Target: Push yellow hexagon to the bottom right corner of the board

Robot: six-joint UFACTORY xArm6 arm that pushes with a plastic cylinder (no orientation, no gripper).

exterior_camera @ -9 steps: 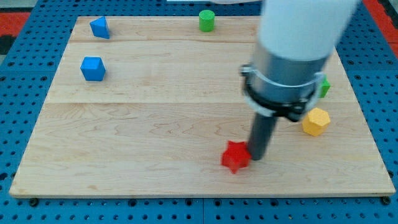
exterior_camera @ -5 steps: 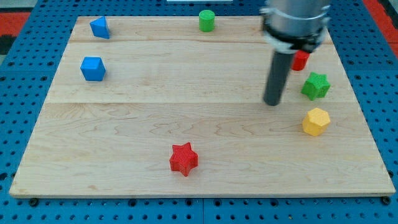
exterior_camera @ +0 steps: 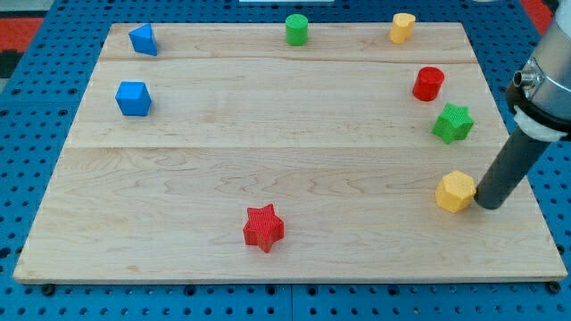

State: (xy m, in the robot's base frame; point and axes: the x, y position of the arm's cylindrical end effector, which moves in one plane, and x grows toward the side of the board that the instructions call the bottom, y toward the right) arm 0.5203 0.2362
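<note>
Resting on the desk (exterior_camera: 268, 169) near its right edge, my tip (exterior_camera: 489, 205) stood just beside the yellow hexagon (exterior_camera: 455, 191) — on its right, seemingly touching. The hexagon lay toward the view's lower right, short of the corner. That side looked wrong for a push down-right — I judged the tip needed the upper-left side. There was no gripper, only a rod, and no readable writing.

The arm leans in from the view's right, my tip (exterior_camera: 489, 204) down on the surface
</note>
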